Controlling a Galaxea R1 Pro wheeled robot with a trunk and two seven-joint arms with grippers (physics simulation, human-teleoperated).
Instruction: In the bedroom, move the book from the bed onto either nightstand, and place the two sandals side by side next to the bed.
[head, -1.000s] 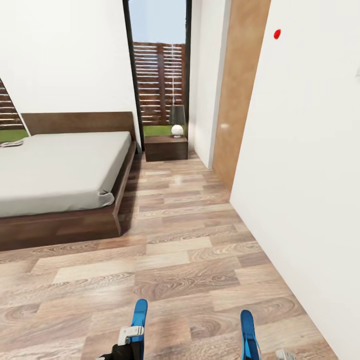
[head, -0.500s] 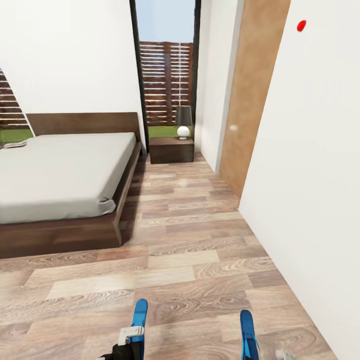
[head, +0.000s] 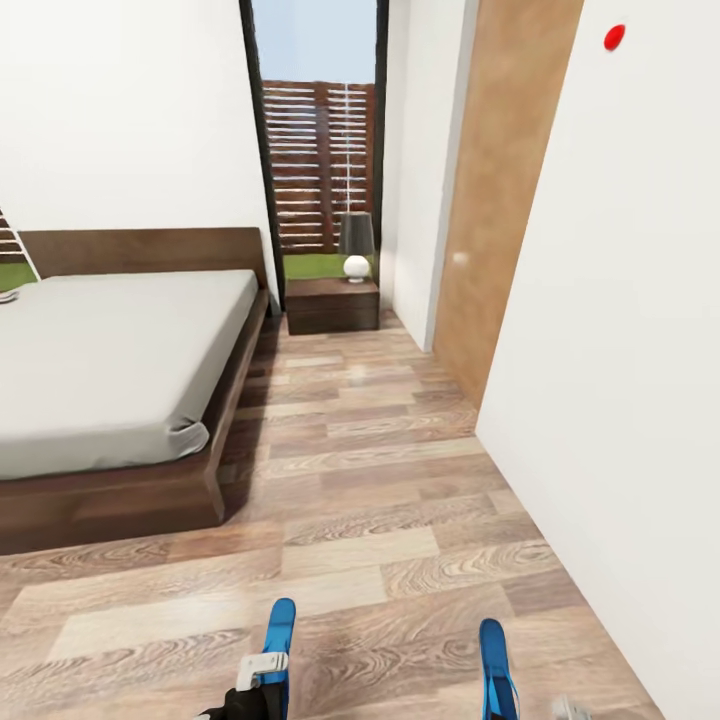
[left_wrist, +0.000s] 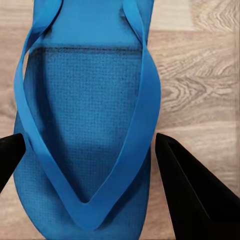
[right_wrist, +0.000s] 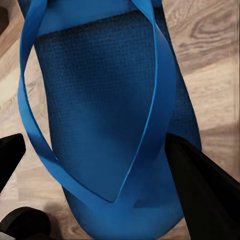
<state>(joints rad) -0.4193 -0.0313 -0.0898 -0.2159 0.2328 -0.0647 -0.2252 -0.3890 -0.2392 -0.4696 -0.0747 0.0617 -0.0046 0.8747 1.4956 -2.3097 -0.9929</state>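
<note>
My left gripper (left_wrist: 90, 137) is shut on one bright blue sandal (left_wrist: 85, 75), its black fingers (left_wrist: 190, 195) pressing both edges of the sole. My right gripper (right_wrist: 95, 137) is shut on the other sandal (right_wrist: 100, 75) in the same way. In the head view both sandals (head: 280, 640) (head: 493, 660) stick up edge-on over the wooden floor at the bottom. The bed (head: 110, 360) lies ahead on the left. The nightstand (head: 332, 305) with its lamp (head: 355, 245) stands beyond the bed's headboard corner. A small pale thing (head: 5, 296) on the mattress is cut off by the picture's edge; whether it is the book I cannot tell.
A white wall (head: 620, 380) runs close along my right, with a brown door (head: 495, 200) further ahead. Open wooden floor (head: 370, 480) stretches between the bed frame and this wall up to the nightstand. Behind the nightstand is a tall window.
The whole head view has shifted with the camera: the bed and nightstand now sit a little further left and more of the right wall shows. Both sandals stay held as before.
</note>
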